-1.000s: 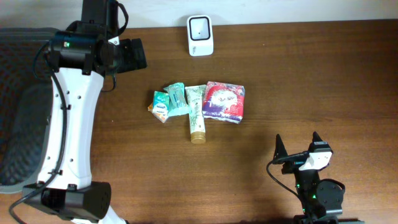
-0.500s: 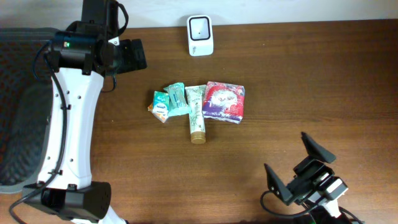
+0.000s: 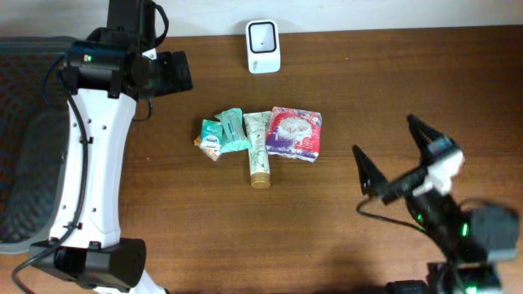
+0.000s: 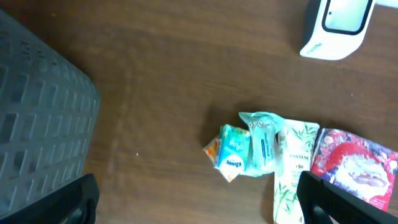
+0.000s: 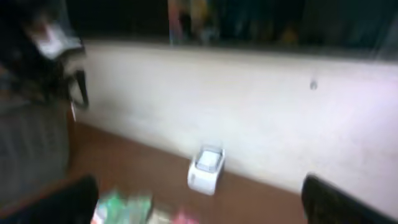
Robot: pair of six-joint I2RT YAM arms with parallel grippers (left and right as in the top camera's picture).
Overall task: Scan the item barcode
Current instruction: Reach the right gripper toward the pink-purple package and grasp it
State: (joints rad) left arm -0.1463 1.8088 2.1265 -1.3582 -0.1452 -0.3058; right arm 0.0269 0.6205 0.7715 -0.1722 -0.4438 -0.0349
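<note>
Several items lie in a row mid-table: a small teal-and-orange packet, a teal pouch, a pale tube and a purple-and-red pack. No barcode shows on any of them. A white scanner stands at the far edge. My left gripper hovers open, up and left of the items. My right gripper is open and empty to their right, facing the scanner. The right wrist view is blurred.
A grey mesh basket takes up the table's left side. A pale wall runs behind the scanner. Bare wood lies between the items and my right gripper.
My right arm has risen from the front edge and swung up toward the table's middle right, jaws still wide. The left arm and the items have not moved.
</note>
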